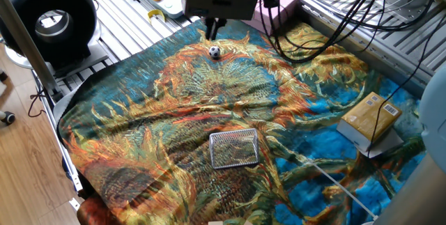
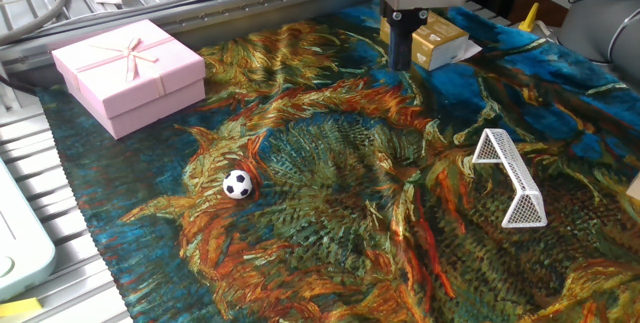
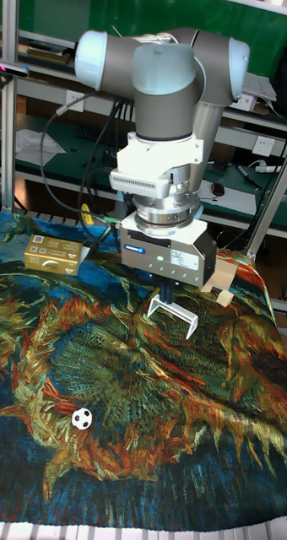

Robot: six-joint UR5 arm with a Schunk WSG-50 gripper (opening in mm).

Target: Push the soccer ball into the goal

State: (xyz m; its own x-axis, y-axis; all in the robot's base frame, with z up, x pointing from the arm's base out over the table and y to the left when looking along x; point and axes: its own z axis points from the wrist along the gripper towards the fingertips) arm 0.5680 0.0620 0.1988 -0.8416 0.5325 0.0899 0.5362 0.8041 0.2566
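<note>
Scanning the other fixed view: soccer ball [image 2: 237,184] rests on patterned cloth [image 2: 330,223], left. Gripper [image 2: 401,51] hovers well apart, fingers pressed together, holding nothing. Goal [image 2: 512,177] stands right. Ball, open cloth, then goal; pusher must get behind the ball's left side.

A pink gift box [image 2: 128,71] and tan carton [image 1: 369,118] sit on patterned cloth [image 1: 209,99].

In the tall fixed view, the gripper [image 3: 164,297] body hides part of the goal [image 3: 173,313]. Top frame edges crop the gripper in both fixed views; its dark fingers' [image 2: 402,41] spacing is unreadable.
</note>
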